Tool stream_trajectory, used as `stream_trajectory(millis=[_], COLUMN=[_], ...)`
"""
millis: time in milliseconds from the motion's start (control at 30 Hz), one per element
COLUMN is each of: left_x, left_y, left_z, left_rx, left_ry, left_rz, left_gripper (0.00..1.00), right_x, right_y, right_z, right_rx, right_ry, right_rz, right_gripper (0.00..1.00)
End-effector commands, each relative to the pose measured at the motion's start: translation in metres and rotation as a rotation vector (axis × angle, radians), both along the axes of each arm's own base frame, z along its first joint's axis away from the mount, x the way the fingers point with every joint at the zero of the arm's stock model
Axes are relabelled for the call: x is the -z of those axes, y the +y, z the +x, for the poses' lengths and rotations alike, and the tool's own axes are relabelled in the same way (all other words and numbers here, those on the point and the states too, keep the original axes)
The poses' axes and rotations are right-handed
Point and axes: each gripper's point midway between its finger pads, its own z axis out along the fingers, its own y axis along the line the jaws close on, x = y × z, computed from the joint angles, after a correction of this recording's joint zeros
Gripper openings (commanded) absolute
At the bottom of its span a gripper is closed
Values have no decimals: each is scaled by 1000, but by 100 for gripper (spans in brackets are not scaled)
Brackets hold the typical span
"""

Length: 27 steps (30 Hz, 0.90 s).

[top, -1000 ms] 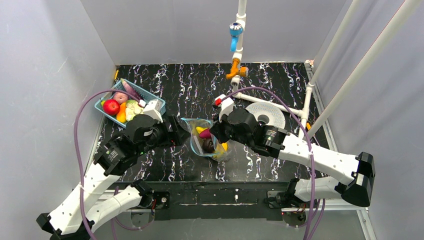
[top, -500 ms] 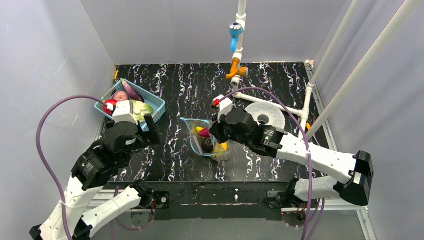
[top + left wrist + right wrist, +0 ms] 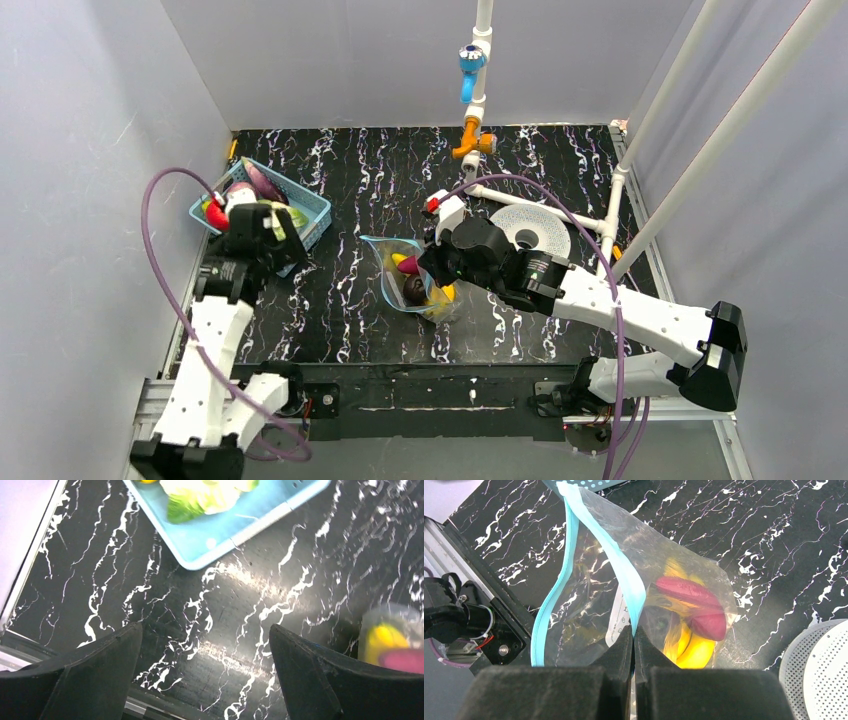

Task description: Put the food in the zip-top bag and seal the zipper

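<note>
The clear zip-top bag (image 3: 400,272) lies mid-table with its mouth open. My right gripper (image 3: 634,632) is shut on the bag's teal zipper (image 3: 624,572) at the nearer lip; the other lip (image 3: 546,615) curves away to the left. Inside the bag lie a yellow banana (image 3: 694,652) and a dark red piece (image 3: 696,600). My left gripper (image 3: 205,627) is open and holds nothing, hovering over bare table just in front of the blue basket (image 3: 235,525). The basket (image 3: 308,203) holds more food: a red apple (image 3: 217,214), a purple piece (image 3: 256,181) and a green leafy piece (image 3: 200,495).
A white perforated disc (image 3: 530,228) lies right of the bag, beside white pipes with a blue fitting (image 3: 470,62) and an orange fitting (image 3: 470,135). The grey left wall stands close to the left of the basket. The table's front rail (image 3: 420,385) runs between the arm bases.
My left arm has swung away from the bag, back to the left beside the basket, and its jaws have opened wide. The right gripper and bag have stayed put.
</note>
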Motion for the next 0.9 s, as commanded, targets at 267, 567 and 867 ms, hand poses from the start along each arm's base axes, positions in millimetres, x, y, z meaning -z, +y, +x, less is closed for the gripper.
stream_trajectory(millis=[267, 567, 867], left_x=[-3, 19, 53], left_y=[100, 163, 180], left_z=[102, 168, 184], left_rx=[-356, -447, -444], left_ry=[-28, 7, 100], left_rz=[-75, 158, 236], left_gripper=[98, 98, 91], right_x=[-32, -29, -14], right_y=[2, 5, 9], right_z=[-3, -9, 0], right_rx=[-12, -20, -4], right_ry=[-62, -102, -118], right_rz=[98, 73, 10], right_gripper=[1, 3, 4])
